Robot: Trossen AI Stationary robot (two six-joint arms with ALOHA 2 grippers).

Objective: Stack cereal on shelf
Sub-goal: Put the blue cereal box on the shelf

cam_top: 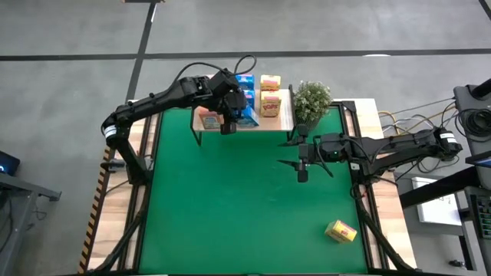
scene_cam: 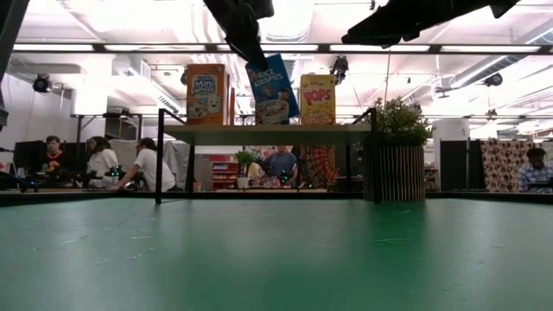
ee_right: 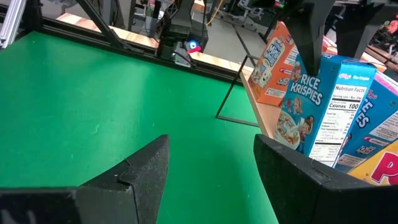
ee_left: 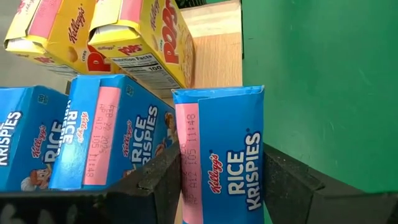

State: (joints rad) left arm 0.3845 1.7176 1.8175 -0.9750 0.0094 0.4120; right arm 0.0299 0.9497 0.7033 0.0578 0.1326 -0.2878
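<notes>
The shelf (scene_cam: 346,134), a light-wood board on thin black legs, stands at the mat's far edge. On it stand an orange-pink cereal box (scene_cam: 206,93), yellow boxes (cam_top: 270,96) and blue boxes (ee_left: 112,137). My left gripper (cam_top: 228,121) reaches over the shelf and is shut on a further blue box (scene_cam: 272,89), which tilts. One yellow box (cam_top: 341,231) lies on the green mat near its right front corner. My right gripper (cam_top: 301,165) hangs open above the mat's right half, with nothing between its fingers. My left gripper pinches the blue box near its top end (ee_left: 217,124) between its two fingers (ee_left: 158,186), one on each broad face. The fingers slant down from above. The box hangs tilted below them. Its lower end (scene_cam: 278,121) is at the board; whether it rests there I cannot tell.
A potted plant (cam_top: 311,100) stands just right of the shelf. The mat in front of the shelf is open green surface (cam_top: 230,199). In the low view people sit at desks in the room behind the table.
</notes>
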